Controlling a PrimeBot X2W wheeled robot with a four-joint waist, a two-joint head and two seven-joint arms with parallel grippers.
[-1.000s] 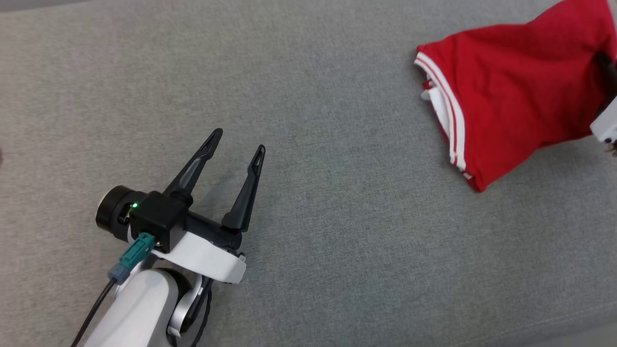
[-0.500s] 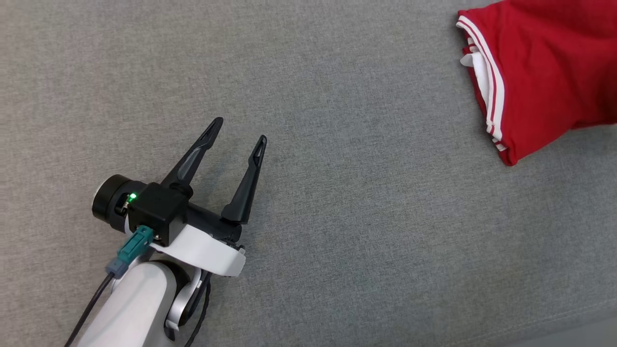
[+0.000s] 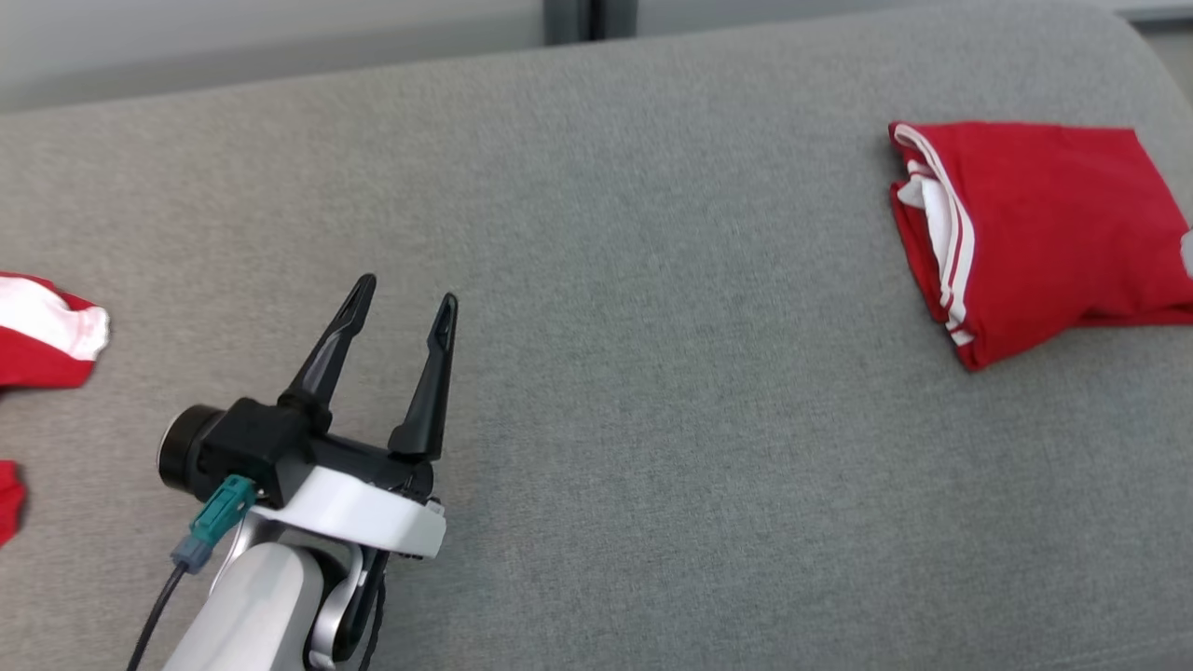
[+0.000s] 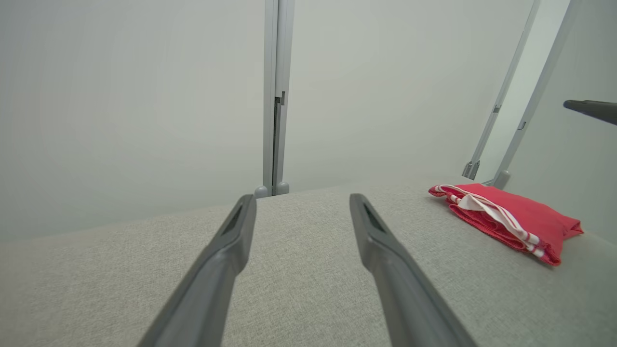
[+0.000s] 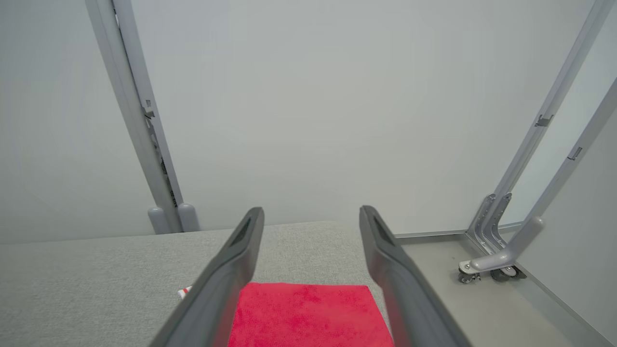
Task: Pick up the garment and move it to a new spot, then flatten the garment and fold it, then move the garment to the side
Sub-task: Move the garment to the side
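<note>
Head view, garment: I see the red garment (image 3: 1035, 233), folded with its white-striped edge showing, lying at the right end of the grey cushion (image 3: 652, 373). Its near right corner is cut off by the frame.
Head view, left gripper: The left gripper (image 3: 407, 291) hovers over bare cushion well apart from the garment, jaws spread and empty.
Head view, stray cloth: A red-and-white cloth (image 3: 42, 331) juts in at the left edge; I cannot tell what it is.
Left wrist view: The left gripper (image 4: 301, 198) stands parted on nothing, and the garment (image 4: 511, 217) sits off to the right. A dark finger (image 4: 593, 108) at the right edge is probably the other arm's.
Right wrist view: The right gripper (image 5: 311, 212) stands wide apart above the garment (image 5: 308, 313), clasping nothing. The cloth's near part is cut off.
Step, my reading: The move to the side looks complete.
Next move: I would lift the right arm straight clear so that no fold snags.
</note>
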